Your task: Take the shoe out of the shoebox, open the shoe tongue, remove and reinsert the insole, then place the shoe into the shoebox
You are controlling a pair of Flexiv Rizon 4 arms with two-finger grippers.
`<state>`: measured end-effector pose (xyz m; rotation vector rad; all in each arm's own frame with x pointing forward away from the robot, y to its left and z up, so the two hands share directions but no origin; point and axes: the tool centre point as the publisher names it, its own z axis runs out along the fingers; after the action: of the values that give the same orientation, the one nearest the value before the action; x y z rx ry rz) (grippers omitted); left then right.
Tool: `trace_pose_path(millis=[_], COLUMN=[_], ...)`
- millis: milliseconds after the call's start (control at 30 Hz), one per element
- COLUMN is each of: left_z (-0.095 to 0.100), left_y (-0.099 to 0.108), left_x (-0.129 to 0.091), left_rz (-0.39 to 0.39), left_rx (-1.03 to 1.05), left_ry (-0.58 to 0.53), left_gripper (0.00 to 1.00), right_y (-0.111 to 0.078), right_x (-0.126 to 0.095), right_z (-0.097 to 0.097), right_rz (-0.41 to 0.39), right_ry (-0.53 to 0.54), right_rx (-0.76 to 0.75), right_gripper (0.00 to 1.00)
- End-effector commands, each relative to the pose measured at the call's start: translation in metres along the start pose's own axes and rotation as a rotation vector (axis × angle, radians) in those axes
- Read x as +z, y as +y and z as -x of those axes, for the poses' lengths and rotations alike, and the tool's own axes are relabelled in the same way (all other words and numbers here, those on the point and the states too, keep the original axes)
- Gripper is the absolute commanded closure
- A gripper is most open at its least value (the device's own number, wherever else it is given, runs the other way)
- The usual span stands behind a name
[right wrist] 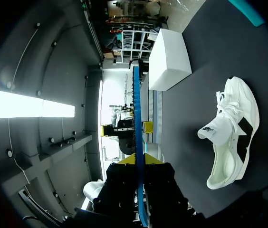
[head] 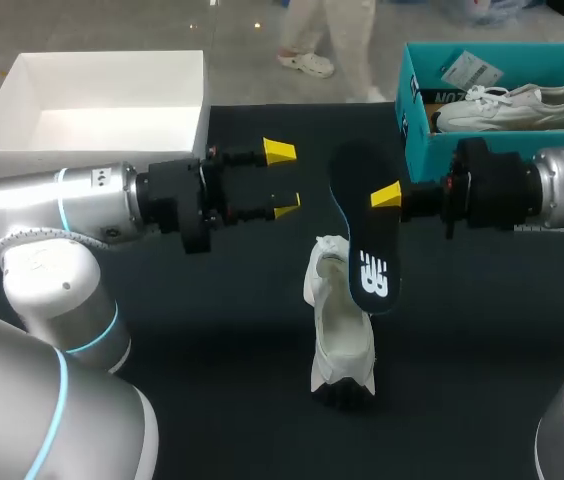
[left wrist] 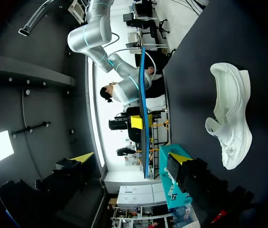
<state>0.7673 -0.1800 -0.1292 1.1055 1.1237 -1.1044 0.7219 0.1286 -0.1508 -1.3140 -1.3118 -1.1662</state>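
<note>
right tool (right wrist: 139, 161) apparently clamped on insole (head: 367, 230); left tool (head: 282, 180) wide apart, empty; shoe (head: 342, 340) partly behind insole

White shoe (head: 342, 335) out on the dark worktop, tongue pulled back, opening on show, dark insole (head: 364, 235) with a white logo up in the air, tilted right above the shoe, teal shoebox (head: 414, 110) well beyond the shoe to the right, open, a second white shoe (head: 512, 105) inside.
</note>
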Motion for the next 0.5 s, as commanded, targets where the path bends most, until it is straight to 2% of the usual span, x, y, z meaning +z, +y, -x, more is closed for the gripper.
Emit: trace_pose_path(millis=[33,167,333,367,400,500], left_z=[-0.004,-0.007,-0.009,-0.009,-0.009,-0.01], left_y=[0.007,0.006,0.008,0.008,0.008,0.008], left_x=[0.017,0.027,0.037,0.039,0.04,0.043], left_rz=[-0.018,-0.044,-0.026,-0.019,-0.013,0.0], left_rx=[0.013,0.044,0.063,0.064,0.068,0.071], left_ry=[0.021,0.069,0.087,0.09,0.093,0.094], left_gripper=[0.0,0.0,0.0,0.04,0.13,0.49], right_y=[0.004,0.003,0.003,0.003,0.003,0.003], right_x=[0.013,0.019,0.019,0.018,0.018,0.016], right_z=[-0.001,-0.002,0.001,0.002,0.004,0.006], right_rz=[-0.021,-0.029,0.001,0.005,0.021,0.025], right_ry=[-0.015,-0.023,-0.018,-0.018,-0.016,-0.003], right_rx=[0.006,0.006,0.01,0.012,0.014,0.023], right_gripper=[1.0,1.0,1.0,1.0,1.0,1.0])
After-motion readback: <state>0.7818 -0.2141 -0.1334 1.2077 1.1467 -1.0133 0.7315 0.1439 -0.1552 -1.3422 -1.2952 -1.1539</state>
